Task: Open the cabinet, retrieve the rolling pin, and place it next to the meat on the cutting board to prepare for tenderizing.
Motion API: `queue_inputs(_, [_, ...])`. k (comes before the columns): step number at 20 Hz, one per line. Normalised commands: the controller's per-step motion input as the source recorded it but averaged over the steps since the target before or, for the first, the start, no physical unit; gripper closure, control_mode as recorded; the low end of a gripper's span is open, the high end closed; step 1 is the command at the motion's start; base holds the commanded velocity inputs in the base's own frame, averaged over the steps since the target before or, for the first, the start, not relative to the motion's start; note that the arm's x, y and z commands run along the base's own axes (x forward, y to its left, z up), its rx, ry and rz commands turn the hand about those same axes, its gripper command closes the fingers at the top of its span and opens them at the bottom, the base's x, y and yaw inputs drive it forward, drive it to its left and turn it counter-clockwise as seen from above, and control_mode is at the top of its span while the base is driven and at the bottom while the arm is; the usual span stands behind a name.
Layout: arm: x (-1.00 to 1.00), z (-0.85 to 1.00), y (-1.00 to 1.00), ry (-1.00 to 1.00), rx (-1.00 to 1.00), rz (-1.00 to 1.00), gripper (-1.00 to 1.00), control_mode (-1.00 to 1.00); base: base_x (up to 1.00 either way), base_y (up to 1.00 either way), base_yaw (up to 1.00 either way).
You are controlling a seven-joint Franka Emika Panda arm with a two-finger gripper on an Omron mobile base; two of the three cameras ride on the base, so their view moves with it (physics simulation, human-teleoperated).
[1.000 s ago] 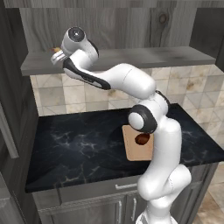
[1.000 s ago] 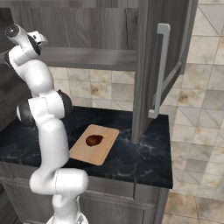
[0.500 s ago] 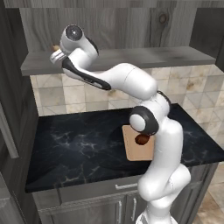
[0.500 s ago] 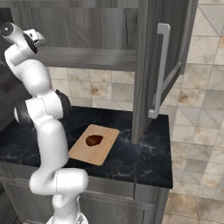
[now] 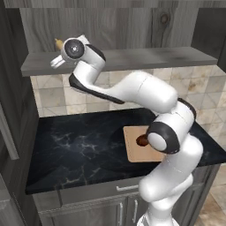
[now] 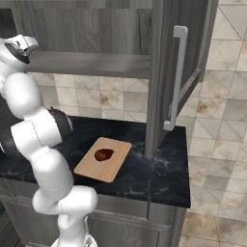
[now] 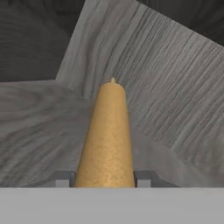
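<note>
Since a second ago the gripper (image 7: 105, 179) has lifted the rolling pin (image 7: 107, 135) off the cabinet (image 5: 132, 59) shelf

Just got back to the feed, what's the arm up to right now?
The arm is reaching into the open cabinet, where its gripper holds the rolling pin raised off the shelf, a finger on either side of it. The pin's far end pokes out past the hand in the left base view. Down on the counter, the meat sits on the cutting board, waiting.
</note>
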Motion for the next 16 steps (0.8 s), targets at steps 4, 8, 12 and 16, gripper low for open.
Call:
queue_inputs(4, [-0.46, 0.19, -0.51, -0.06, 0.06, -0.08, 1.0, -1.0, 0.0, 0.0, 0.0])
queue_inputs(8, [-0.61, 0.2, -0.49, -0.01, 0.11, -0.07, 1.0, -1.0, 0.0, 0.0, 0.0])
queue_inputs(12, [-0.8, 0.18, -0.46, 0.0, 0.15, -0.09, 1.0, -1.0, 0.0, 0.0, 0.0])
queue_inputs(16, [-0.94, 0.14, -0.44, 0.0, 0.16, -0.1, 1.0, -1.0, 0.0, 0.0, 0.0])
